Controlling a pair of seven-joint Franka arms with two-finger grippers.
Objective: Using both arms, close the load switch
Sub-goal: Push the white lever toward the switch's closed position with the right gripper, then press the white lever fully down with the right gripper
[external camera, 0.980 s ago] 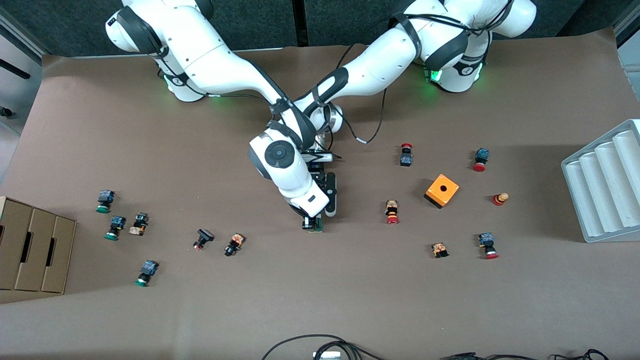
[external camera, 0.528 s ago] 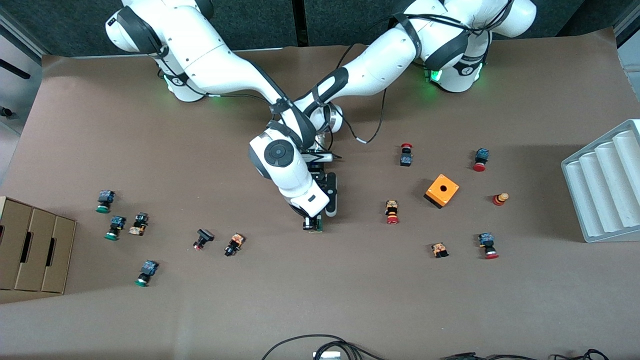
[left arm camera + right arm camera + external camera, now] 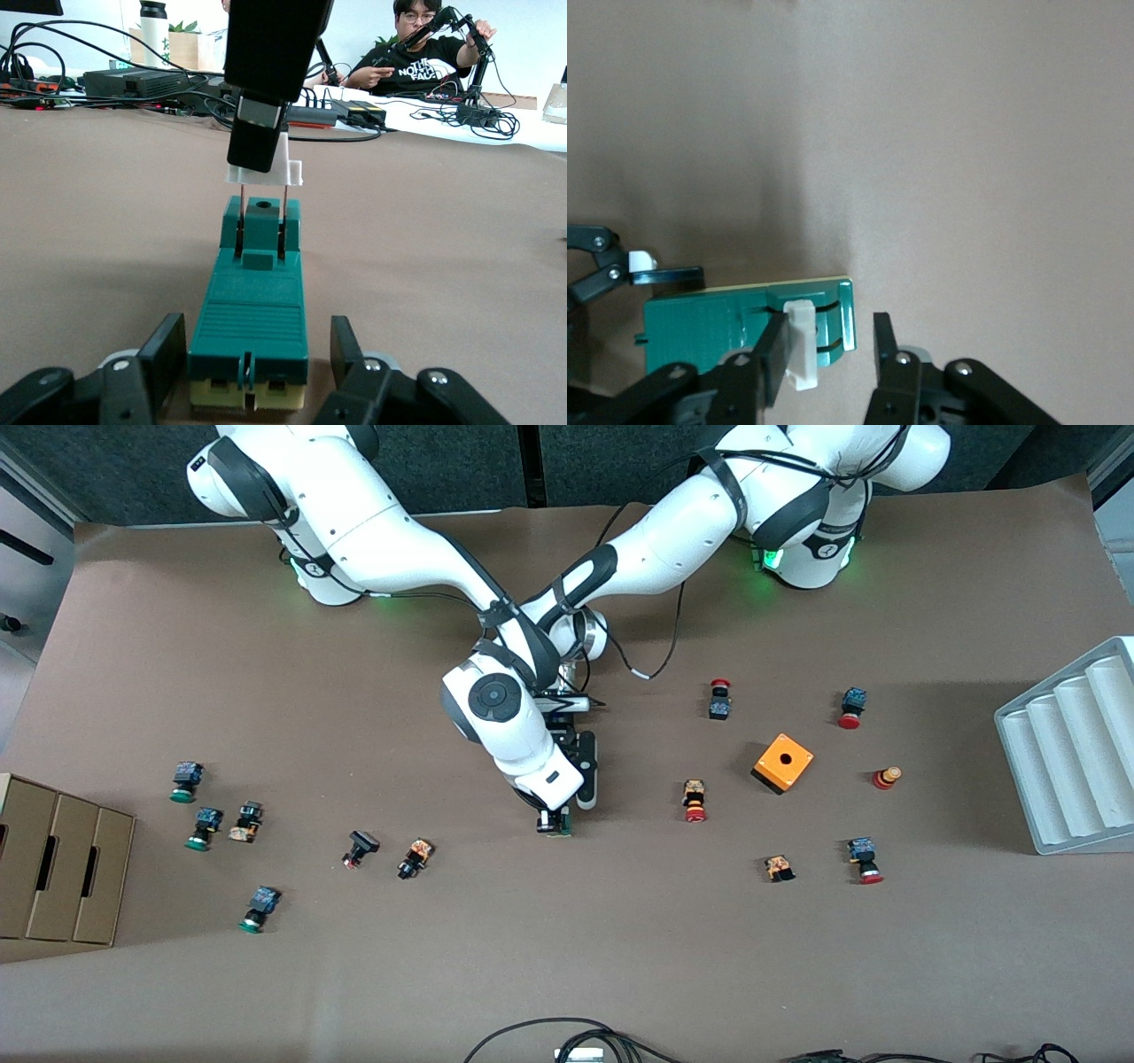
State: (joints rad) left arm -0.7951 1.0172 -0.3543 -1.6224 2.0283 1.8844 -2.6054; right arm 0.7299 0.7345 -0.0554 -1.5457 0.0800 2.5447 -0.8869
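The load switch (image 3: pixel 557 825), a narrow green block, lies at mid-table under both arms' hands. In the left wrist view the load switch (image 3: pixel 251 305) lies lengthwise between the fingers of my left gripper (image 3: pixel 259 354). One finger is close against it and a strip of table shows before the other. Its white sliding piece (image 3: pixel 267 168) stands raised on two thin pins at the end away from the left gripper. My right gripper (image 3: pixel 831 341) hangs over that end with its jaws apart. One finger (image 3: pixel 772 350) rests against the white piece (image 3: pixel 802 350), and the other stands clear past the block's end.
Small red- and green-capped push-buttons lie scattered toward both ends of the table. An orange cube (image 3: pixel 783 763) with a hole sits toward the left arm's end, near a grey ridged tray (image 3: pixel 1072 753). A cardboard box (image 3: pixel 62 868) stands at the right arm's end. Cables (image 3: pixel 567 1036) lie at the table's near edge.
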